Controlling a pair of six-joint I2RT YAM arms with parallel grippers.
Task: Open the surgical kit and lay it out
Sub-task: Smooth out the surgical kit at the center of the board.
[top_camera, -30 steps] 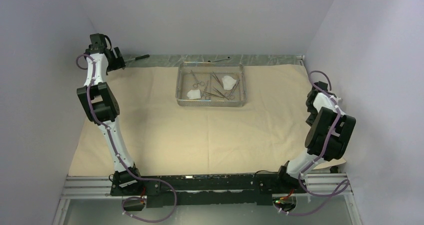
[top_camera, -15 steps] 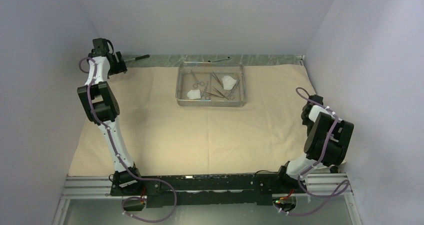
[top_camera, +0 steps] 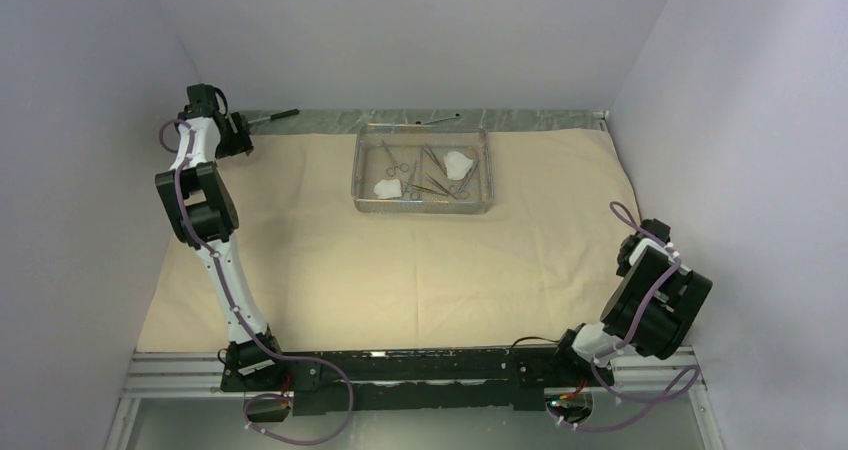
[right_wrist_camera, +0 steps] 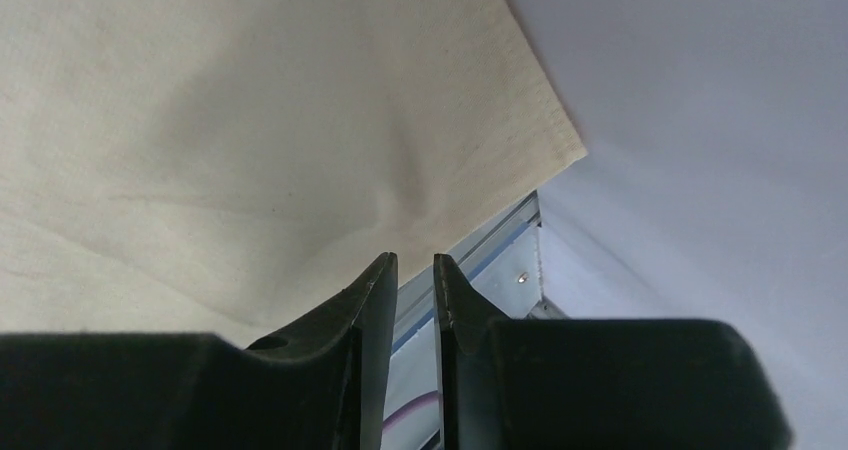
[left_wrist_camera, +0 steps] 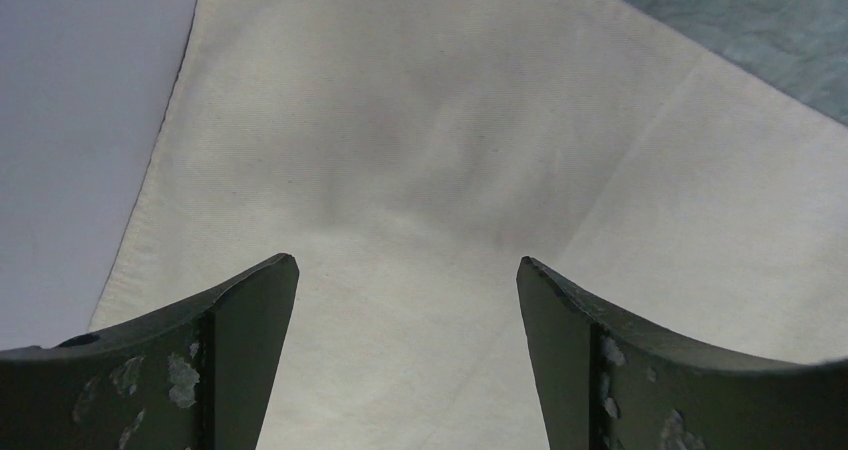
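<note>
Pale walls box in a grey worktop (top_camera: 540, 118) almost wholly covered by the tan paper-like wrap sheet (top_camera: 400, 270), which lies spread flat.

The left claw (left_wrist_camera: 405, 270) stands wide open and empty above the sheet's far-left corner. The sheet's edge is just off its left finger, and bare worktop shows beyond its right.

The right claw (right_wrist_camera: 415, 260) has its jaws nearly together with only a thin empty slit between them, gripping nothing. The sheet's near-right corner lies just ahead of it, and an aluminium rail (right_wrist_camera: 500, 240) shows past the fingertips.

Well apart from both claws, the rectangular steel wire-mesh tray (top_camera: 422, 210) sits on the sheet. It holds silver ring-handled clamps (top_camera: 392, 155), thin tweezers (top_camera: 430, 185) and white gauze pads (top_camera: 460, 163).

The sheet looks light and soft and likely to crease, so a corner or edge pinch suits it. The tray seems stiff, and its rim wall offers the best hold. The clamps are probably thin and slippery against the mesh, so the rings are the likeliest purchase. The gauze should yield to a light pinch.
</note>
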